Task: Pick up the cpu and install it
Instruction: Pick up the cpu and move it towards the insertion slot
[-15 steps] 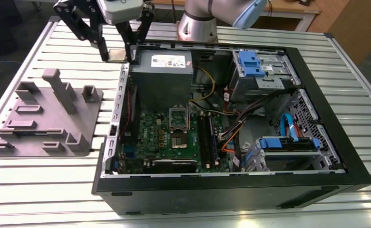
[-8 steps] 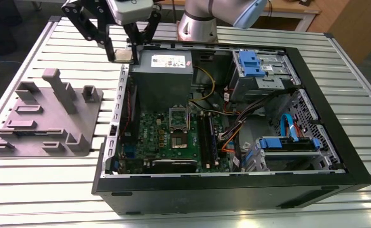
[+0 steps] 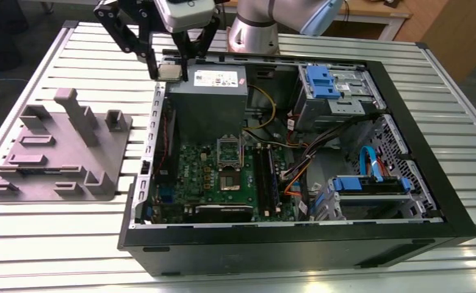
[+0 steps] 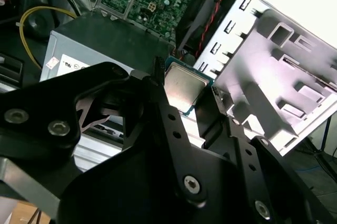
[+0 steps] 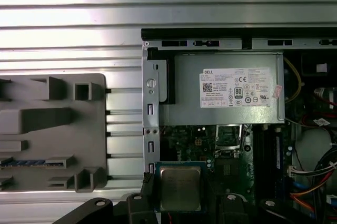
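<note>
cpu (image 3: 169,72): small silvery square chip, clamped by edges in pincer (image 3: 171,66), above case (image 3: 303,241) rim.

Arm (image 3: 250,30), beside the computer case (image 3: 303,244): smooth silver-grey tube link, light blue joint cap (image 3: 320,15). Gripper (image 3: 171,68), over the case rim: pale grey housing on top, matte black flat linkage fingers below. Second wrist view: black angular link plates, round silver screw heads (image 4: 190,184) at the pivots.
</note>
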`<state>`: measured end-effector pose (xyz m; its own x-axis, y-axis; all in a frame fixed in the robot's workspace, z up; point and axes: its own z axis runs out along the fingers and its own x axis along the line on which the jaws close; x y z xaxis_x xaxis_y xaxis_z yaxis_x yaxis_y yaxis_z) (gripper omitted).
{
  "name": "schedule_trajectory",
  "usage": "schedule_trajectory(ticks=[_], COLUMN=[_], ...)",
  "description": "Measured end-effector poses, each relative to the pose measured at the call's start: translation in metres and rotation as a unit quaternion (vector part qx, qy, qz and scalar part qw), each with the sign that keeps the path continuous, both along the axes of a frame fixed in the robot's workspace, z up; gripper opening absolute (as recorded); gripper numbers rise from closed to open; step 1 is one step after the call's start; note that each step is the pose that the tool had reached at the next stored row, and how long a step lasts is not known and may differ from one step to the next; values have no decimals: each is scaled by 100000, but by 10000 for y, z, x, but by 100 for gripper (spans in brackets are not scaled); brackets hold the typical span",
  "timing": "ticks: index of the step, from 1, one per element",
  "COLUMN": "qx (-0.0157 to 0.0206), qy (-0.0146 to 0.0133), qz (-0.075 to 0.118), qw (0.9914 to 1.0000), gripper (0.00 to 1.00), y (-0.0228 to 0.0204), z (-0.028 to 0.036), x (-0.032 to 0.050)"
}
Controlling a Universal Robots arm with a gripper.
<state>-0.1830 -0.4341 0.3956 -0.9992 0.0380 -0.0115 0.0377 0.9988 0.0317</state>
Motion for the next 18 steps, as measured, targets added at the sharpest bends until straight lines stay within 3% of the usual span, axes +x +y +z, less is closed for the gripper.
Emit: schedule_trajectory(ticks=[18], qx=[-2], qy=[2], qz=[1], qw=[100000], gripper=[47], y=[0], z=[0], x=[190])
